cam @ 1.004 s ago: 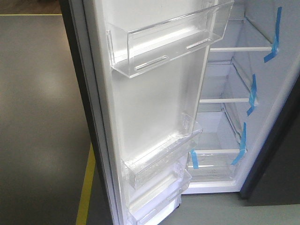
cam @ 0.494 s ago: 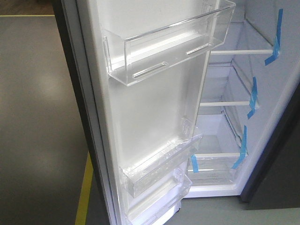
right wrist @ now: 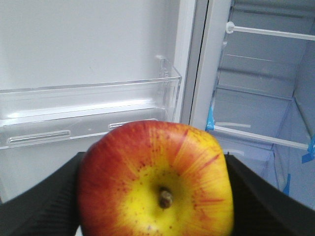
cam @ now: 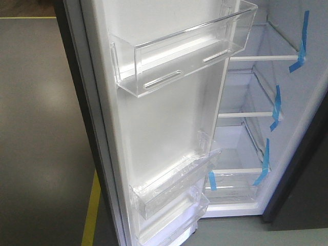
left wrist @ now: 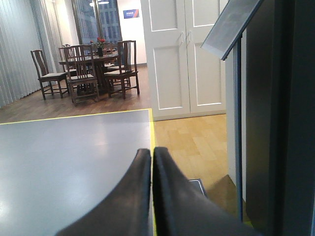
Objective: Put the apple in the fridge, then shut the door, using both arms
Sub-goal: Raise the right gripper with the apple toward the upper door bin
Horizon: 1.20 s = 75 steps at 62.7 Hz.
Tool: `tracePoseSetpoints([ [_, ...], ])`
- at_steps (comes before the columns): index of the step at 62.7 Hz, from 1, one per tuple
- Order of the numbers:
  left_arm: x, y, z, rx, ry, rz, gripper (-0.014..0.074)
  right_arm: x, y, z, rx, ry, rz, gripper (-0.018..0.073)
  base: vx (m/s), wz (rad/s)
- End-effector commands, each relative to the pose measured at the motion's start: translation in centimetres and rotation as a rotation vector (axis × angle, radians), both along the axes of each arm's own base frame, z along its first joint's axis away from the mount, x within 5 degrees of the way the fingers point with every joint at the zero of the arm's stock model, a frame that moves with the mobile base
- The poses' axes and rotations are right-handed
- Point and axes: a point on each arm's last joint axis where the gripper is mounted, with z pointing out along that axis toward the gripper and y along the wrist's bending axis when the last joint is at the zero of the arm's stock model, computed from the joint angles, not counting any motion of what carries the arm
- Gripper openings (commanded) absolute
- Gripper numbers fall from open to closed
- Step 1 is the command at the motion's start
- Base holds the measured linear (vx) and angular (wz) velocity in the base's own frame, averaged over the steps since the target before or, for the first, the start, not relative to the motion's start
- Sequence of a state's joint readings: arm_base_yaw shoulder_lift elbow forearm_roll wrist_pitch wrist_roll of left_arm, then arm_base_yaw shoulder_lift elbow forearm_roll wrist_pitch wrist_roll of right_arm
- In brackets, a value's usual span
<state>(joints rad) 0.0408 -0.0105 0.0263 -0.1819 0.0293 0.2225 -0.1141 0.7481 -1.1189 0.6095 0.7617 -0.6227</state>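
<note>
— So, where is the apple (right wrist: 156, 179)?
— Filling the lower middle of the right wrist view, stem end and yellow patch toward the lens. The right gripper (right wrist: 155, 194) is clamped on it, with a dark finger (right wrist: 39, 201) pressed to each flank.
— Is that a good hold?
— I'd judge so, since it's across the widest part. The fruit looks firm and fairly light. The skin is smooth and probably slick, though, and it would bruise under a hard squeeze or a drop. Better to set it down than let it fall.
— And the other arm?
— The left gripper (left wrist: 151, 158), at the bottom centre of its own view, has its jaws together on nothing.
— What's just behind the apple?
— The door (cam: 164, 118), standing open with its white side toward us. I count three clear bins (cam: 179, 51) on it in the front view, one at upper centre and two stacked at lower centre.
— And further in?
— The fridge (cam: 302, 107), on the right of that frame. It has three glass shelves (cam: 261, 57) and four strips of blue tape (cam: 300, 41). There's one apple, and it's not yet inside.
</note>
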Motion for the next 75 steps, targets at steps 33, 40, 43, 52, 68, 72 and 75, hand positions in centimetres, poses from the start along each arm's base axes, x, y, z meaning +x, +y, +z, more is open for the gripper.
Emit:
tracePoseSetpoints([
  [33, -0.09, 0.11, 0.06, -0.003, -0.070, 0.011, -0.0006, -0.18, -0.16, 1.38, 0.028, -0.092, -0.027, -0.0006, 0.00, 0.00],
  [40, -0.09, 0.11, 0.06, -0.003, -0.070, 0.011, -0.0006, -0.18, -0.16, 1.38, 0.028, -0.092, -0.027, -0.0006, 0.00, 0.00],
  [43, -0.09, 0.11, 0.06, -0.003, -0.070, 0.011, -0.0006, -0.18, -0.16, 1.38, 0.028, -0.092, -0.027, -0.0006, 0.00, 0.00],
  [52, -0.09, 0.11, 0.06, -0.003, -0.070, 0.011, -0.0006, -0.18, -0.16, 1.38, 0.028, -0.092, -0.027, -0.0006, 0.00, 0.00],
  [68, -0.09, 0.11, 0.06, -0.003, -0.070, 0.011, -0.0006, -0.18, -0.17, 1.38, 0.027, -0.092, -0.027, -0.0006, 0.00, 0.00],
  [72, -0.09, 0.11, 0.06, -0.003, -0.070, 0.011, -0.0006, -0.18, -0.17, 1.38, 0.027, -0.092, -0.027, -0.0006, 0.00, 0.00],
  [75, -0.09, 0.11, 0.06, -0.003, -0.070, 0.011, -0.0006, -0.18, -0.17, 1.39, 0.027, -0.093, -0.028, -0.0006, 0.00, 0.00],
])
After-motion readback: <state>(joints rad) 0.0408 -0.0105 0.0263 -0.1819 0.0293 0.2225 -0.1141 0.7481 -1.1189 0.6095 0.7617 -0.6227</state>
